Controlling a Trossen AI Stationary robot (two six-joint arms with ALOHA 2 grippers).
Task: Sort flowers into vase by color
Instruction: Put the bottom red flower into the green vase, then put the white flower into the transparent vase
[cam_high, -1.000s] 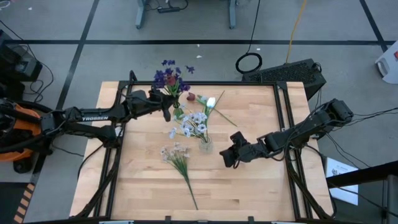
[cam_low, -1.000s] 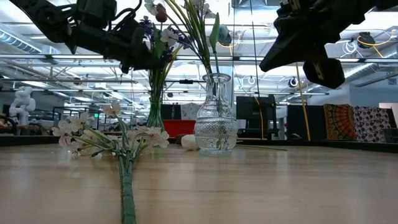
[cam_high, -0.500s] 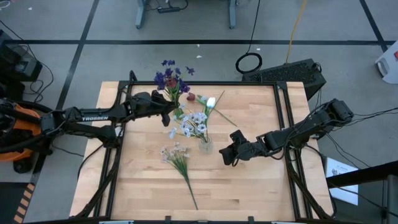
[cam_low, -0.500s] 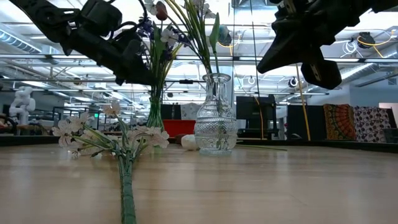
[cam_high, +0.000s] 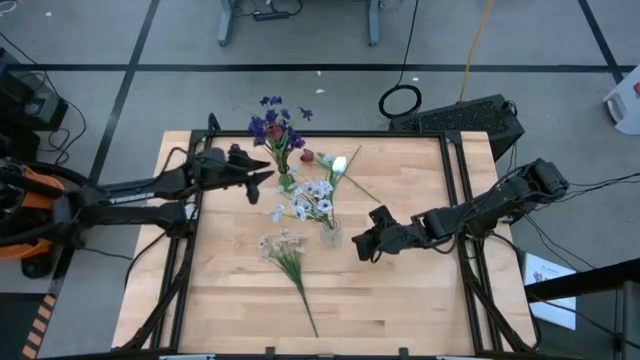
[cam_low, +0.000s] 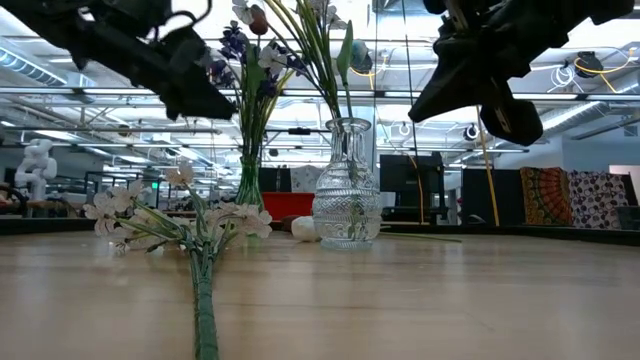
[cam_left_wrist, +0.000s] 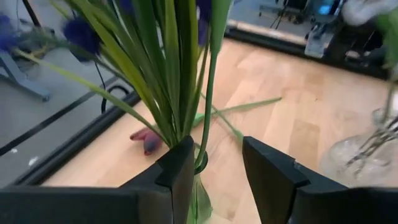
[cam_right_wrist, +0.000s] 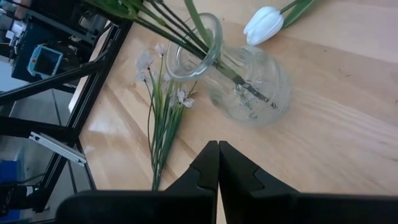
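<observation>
1. Across the wooden table (cam_high: 420, 290), the near half lies mostly bare.
2. Left gripper (cam_high: 262, 175) hangs near the far edge, jaws part open, just short of the green vase (cam_left_wrist: 198, 205) of purple flowers (cam_high: 272, 125).
3. Right gripper (cam_high: 362, 243) hovers beside the clear vase (cam_low: 346, 195), jaws pressed together, holding nothing.
4. One pale spray (cam_high: 288, 257) lies loose towards the near edge.
5. Red and white tulips (cam_high: 324, 160) lie by the far edge.

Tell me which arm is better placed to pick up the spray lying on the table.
Probably the right. The right gripper is shut and hovers close to the spray, which its wrist view shows ahead. The left gripper, open, is farther back by the purple flowers.
</observation>
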